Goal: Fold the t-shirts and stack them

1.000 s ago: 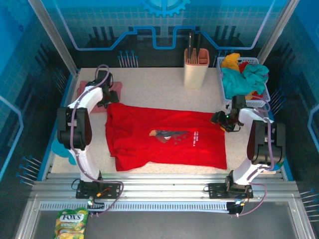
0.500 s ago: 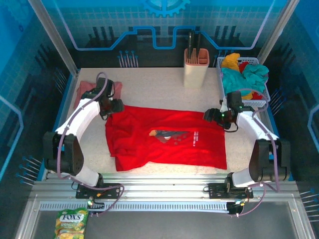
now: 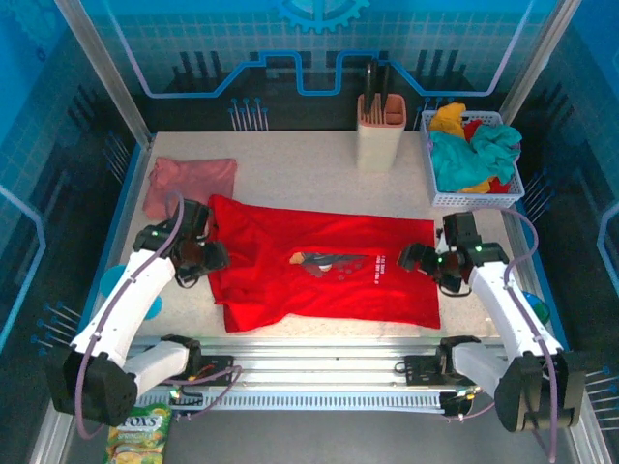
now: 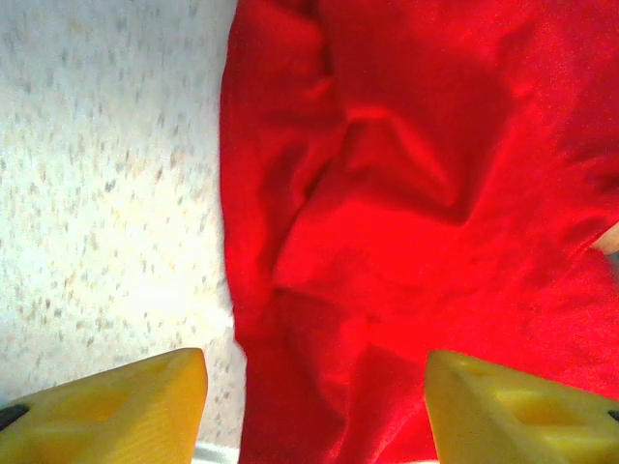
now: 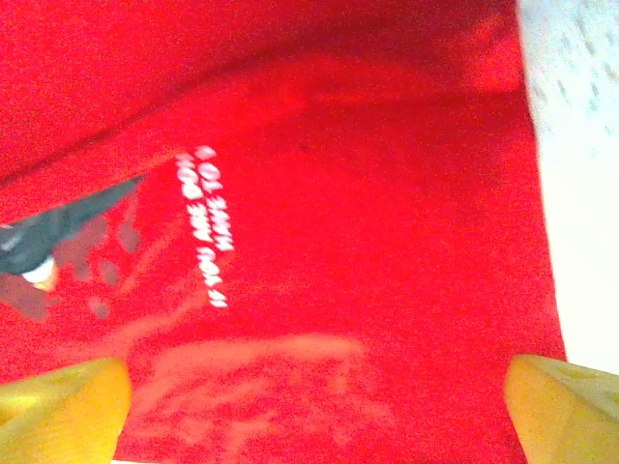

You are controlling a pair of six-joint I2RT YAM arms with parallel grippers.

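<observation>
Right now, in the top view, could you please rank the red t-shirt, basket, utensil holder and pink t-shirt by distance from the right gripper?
From the right gripper:
1. red t-shirt, beneath it
2. basket, back right
3. utensil holder, back centre
4. pink t-shirt, far left

Left gripper (image 3: pixel 213 257) pulls back from the dusty pink cloth shirt (image 3: pixel 190 181). Right gripper (image 3: pixel 412 259) retreats nearer, jaws spread wider.

I saw the red t-shirt (image 3: pixel 324 266) as soft matt cloth, creased at its left side, its lettering (image 5: pixel 215 227) a flat white print, the pink t-shirt (image 3: pixel 191 181) the same dull cloth, the surface (image 3: pixel 290 164) looked speckled and matt like stone, left claw (image 4: pixel 314 387) fingers (image 4: pixel 106 406) smooth yellow plastic
</observation>
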